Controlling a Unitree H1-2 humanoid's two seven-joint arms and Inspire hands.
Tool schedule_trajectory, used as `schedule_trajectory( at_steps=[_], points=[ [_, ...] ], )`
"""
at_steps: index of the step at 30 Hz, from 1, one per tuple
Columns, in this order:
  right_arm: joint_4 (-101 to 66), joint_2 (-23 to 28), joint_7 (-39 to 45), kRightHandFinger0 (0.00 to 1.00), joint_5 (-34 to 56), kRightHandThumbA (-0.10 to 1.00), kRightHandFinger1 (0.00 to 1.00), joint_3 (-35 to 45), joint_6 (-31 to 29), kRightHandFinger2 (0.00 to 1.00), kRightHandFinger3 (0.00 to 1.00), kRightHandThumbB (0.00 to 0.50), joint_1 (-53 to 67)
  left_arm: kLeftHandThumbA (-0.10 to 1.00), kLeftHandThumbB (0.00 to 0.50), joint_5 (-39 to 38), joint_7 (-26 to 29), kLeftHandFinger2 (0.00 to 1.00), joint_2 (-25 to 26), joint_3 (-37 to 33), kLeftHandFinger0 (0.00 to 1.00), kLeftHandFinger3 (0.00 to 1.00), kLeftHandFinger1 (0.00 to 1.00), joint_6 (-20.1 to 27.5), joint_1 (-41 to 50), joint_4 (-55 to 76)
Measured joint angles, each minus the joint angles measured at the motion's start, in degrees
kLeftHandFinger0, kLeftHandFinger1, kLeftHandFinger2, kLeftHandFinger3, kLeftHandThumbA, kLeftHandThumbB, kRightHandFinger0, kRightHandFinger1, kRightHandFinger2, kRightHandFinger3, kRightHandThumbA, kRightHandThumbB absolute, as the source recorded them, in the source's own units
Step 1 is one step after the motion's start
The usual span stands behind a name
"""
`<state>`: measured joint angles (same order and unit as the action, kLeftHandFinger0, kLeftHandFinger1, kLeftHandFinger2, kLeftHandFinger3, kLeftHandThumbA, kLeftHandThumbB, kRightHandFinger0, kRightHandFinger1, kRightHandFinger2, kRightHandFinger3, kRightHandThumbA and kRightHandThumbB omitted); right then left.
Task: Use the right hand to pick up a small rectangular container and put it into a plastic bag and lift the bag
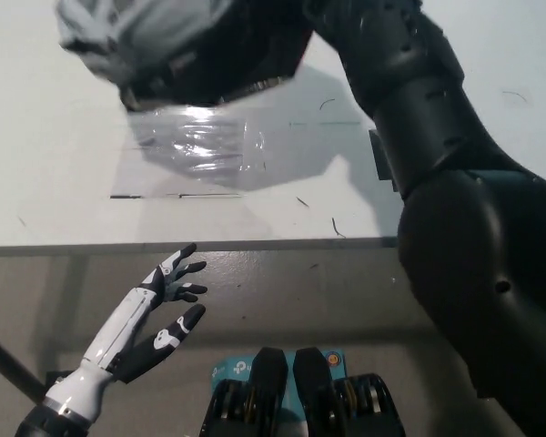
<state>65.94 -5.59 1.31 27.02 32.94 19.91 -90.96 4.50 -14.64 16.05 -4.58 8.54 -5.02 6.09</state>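
The plastic bag (177, 50) is up off the white table (55, 182) — it hangs at the top of the head view, grey folds at the left, dark bulk in the middle, its upper part cut by the frame edge. Beneath it a clear, shiny sheet of film (196, 146) catches the light on the tabletop, with the bag's shadow spreading to the right. The black right arm (419, 118) rises steeply from the lower right to the bag's top right corner, but the right hand itself is out of frame, so its grip cannot be told. The small rectangular container cannot be seen — whether it sits inside the lifted bag is hidden by the folds. Down at the lower left, below the table edge, the white left hand (168, 300) rests apart from everything, fingers spread and holding nothing
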Motion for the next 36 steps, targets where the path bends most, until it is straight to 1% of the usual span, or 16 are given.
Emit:
schedule_trajectory(
  at_steps=[7,12,15,18,22,23,24,26,27,28,29,31,32,34,35,36],
  points=[
    [-12.22,-0.74,0.04,0.0,4.33,0.19,0.3,-0.63,4.42,0.74,0.83,0.048,-2.8,0.79,0.241,0.0,0.0,0.89,0.0,-0.19,0.77,1.0,0.76,-0.02,-0.01,-0.01],
    [-21.47,-0.64,-0.84,0.0,7.94,0.18,0.21,-3.27,5.71,0.58,0.66,0.005,-3.26,0.8,0.251,0.0,0.0,0.88,0.0,-0.26,0.77,1.0,0.76,-0.02,-0.07,-0.02],
    [-24.0,-0.25,-1.07,0.0,9.12,0.09,0.22,-4.55,6.11,0.62,0.83,0.0,-3.54,0.81,0.251,0.0,0.0,0.89,0.01,-0.27,0.78,1.0,0.76,-0.06,-0.15,-0.01],
    [-21.72,-0.06,-1.18,0.0,8.8,-0.02,0.16,-5.73,6.39,0.59,0.86,0.034,-3.12,0.81,0.248,0.0,0.0,0.89,0.0,-0.32,0.78,1.0,0.76,-0.12,-0.25,-0.01],
    [-10.73,0.19,-1.25,0.0,7.2,0.01,0.12,-8.26,5.98,0.6,0.83,0.011,-0.95,0.78,0.239,0.0,0.0,0.89,-0.03,-0.57,0.78,1.0,0.76,-0.25,-0.22,-0.03],
    [-10.73,0.19,-1.25,0.0,7.2,0.01,0.13,-8.26,5.98,0.6,0.84,0.064,-0.95,0.78,0.233,0.0,0.0,0.9,-0.03,-0.57,0.78,1.0,0.76,-0.25,-0.22,-0.03],
    [-6.99,0.06,-1.43,0.0,6.27,0.02,0.09,-9.24,5.82,0.56,0.85,0.067,1.04,0.78,0.233,0.0,0.0,0.9,-0.06,-0.66,0.79,1.0,0.76,-0.29,-0.22,-0.02],
    [-1.11,0.02,-1.58,0.0,4.54,0.04,0.09,-11.57,5.16,0.54,0.77,0.024,3.62,0.79,0.24,0.0,-0.01,0.9,-0.04,-0.7,0.8,1.0,0.76,-0.39,-0.18,0.26],
    [-0.62,-0.1,-1.6,0.01,4.27,0.18,0.12,-11.77,5.16,0.5,0.67,0.235,4.23,0.79,0.24,0.0,-0.02,0.9,-0.04,-0.7,0.8,1.0,0.76,-0.4,-0.18,0.34],
    [-0.64,-0.47,-1.59,0.0,4.01,0.17,0.02,-11.87,5.17,0.41,0.61,0.101,5.41,0.79,0.239,0.01,-0.02,0.89,-0.04,-0.71,0.8,1.0,0.76,-0.42,-0.19,0.37],
    [-1.57,-0.92,-1.53,0.0,3.99,0.14,0.02,-11.86,5.24,0.43,0.6,0.065,6.06,0.79,0.235,0.03,-0.02,0.89,-0.04,-0.72,0.79,1.0,0.76,-0.45,-0.24,0.35],
    [-3.35,-1.03,-1.53,0.0,4.0,0.09,0.08,-11.83,5.3,0.51,0.67,0.019,5.96,0.78,0.242,0.03,-0.02,0.9,-0.04,-0.78,0.78,1.0,0.76,-0.5,-0.44,0.32],
    [-4.57,-1.01,-1.54,0.0,4.0,-0.01,0.15,-11.84,5.34,0.6,0.78,0.003,5.63,0.79,0.247,0.04,-0.02,0.9,-0.05,-0.82,0.77,1.0,0.76,-0.54,-0.6,0.3],
    [-6.78,-0.83,-1.53,0.0,4.0,-0.02,0.21,-11.89,5.37,0.63,0.87,0.015,4.32,0.78,0.237,0.04,-0.02,0.9,-0.04,-0.8,0.78,1.0,0.76,-0.59,-1.02,0.3],
    [-7.57,-0.79,-1.48,0.0,3.99,-0.08,0.18,-12.03,5.37,0.56,0.86,0.003,3.18,0.78,0.236,0.04,-0.02,0.9,-0.04,-0.81,0.78,1.0,0.76,-0.6,-1.1,0.3],
    [-8.06,-0.81,-1.4,0.0,3.97,-0.06,0.26,-12.31,5.37,0.59,0.86,0.025,2.44,0.78,0.232,0.05,-0.03,0.89,-0.04,-0.87,0.78,1.0,0.76,-0.61,-1.11,0.31]
  ],
)
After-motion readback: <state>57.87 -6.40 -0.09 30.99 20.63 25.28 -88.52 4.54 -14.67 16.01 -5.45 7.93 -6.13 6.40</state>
